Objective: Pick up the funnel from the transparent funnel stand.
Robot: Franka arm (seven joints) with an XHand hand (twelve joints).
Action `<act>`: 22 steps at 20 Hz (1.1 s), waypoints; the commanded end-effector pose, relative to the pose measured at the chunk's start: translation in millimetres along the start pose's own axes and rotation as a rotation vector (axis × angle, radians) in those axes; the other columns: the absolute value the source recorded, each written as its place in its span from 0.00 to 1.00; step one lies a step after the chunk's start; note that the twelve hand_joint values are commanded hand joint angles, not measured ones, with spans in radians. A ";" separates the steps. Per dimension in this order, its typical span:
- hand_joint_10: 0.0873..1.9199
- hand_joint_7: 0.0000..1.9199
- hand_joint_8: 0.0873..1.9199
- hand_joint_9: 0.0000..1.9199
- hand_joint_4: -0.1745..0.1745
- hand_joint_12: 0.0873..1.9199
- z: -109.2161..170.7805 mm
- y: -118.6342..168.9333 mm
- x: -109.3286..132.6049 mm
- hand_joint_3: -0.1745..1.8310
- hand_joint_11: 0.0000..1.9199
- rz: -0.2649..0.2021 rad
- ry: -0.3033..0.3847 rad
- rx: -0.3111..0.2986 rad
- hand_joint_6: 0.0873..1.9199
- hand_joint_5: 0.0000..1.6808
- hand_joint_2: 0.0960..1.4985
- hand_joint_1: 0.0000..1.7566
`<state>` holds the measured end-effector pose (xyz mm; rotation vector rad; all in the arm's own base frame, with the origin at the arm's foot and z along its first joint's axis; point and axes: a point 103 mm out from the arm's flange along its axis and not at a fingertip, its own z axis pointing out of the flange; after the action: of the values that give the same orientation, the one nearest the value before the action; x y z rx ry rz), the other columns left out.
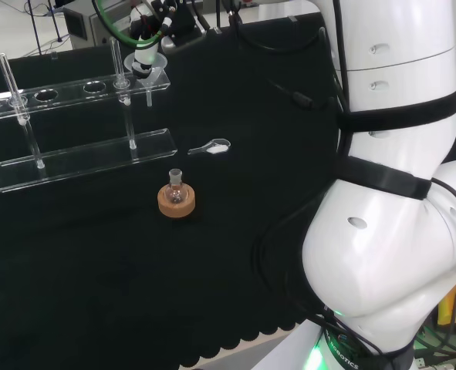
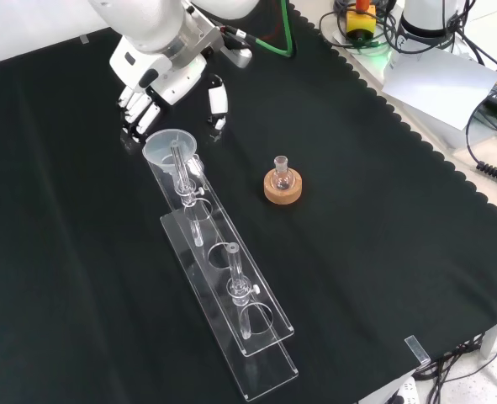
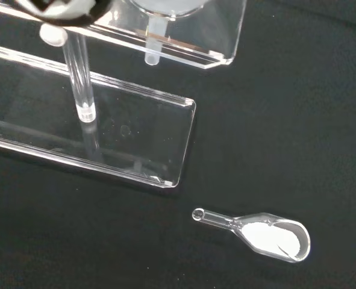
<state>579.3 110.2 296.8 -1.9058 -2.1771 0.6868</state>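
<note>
At the stand's (image 2: 223,286) far end in the front view, the funnel (image 2: 169,148) sits in its hole while the robot hand (image 2: 160,88) hovers just behind, fingers spread to close around the rim.

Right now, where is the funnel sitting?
In the front view, the funnel sits in the end hole of the clear stand, at its far end, just below the hand.

Funnel (image 2: 169,148) in stand's (image 2: 231,295) far end hole, flask (image 2: 282,174) on cork ring (image 2: 282,192) right of stand in front view
</note>
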 end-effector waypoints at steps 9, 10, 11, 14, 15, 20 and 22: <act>0.39 0.00 0.34 0.14 0.21 0.73 -0.1 11.5 7.2 0.40 0.15 0.000 -0.011 -0.006 0.00 0.12 0.36 0.45; 0.39 0.00 0.34 0.14 0.21 0.73 1.7 11.6 4.8 0.40 0.15 0.007 -0.007 -0.004 0.00 0.12 0.36 0.45; 0.39 0.00 0.34 0.14 0.21 0.73 1.1 13.4 7.4 0.40 0.15 0.016 -0.022 0.008 0.00 0.12 0.36 0.45; 0.39 0.00 0.34 0.14 0.22 0.73 2.3 14.9 7.3 0.40 0.15 0.007 -0.014 0.006 0.00 0.12 0.36 0.45; 0.39 0.00 0.34 0.14 0.22 0.73 3.8 14.8 4.7 0.40 0.15 0.005 -0.010 0.008 0.00 0.12 0.36 0.45; 0.39 0.00 0.34 0.14 0.22 0.73 14.4 19.0 -15.1 0.40 0.15 0.001 0.001 0.024 0.00 0.12 0.36 0.45; 0.39 0.00 0.34 0.14 0.22 0.73 15.6 19.7 -16.0 0.40 0.15 0.006 -0.004 0.027 0.00 0.12 0.36 0.45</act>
<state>592.0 104.5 282.9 -1.9028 -2.1665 0.7057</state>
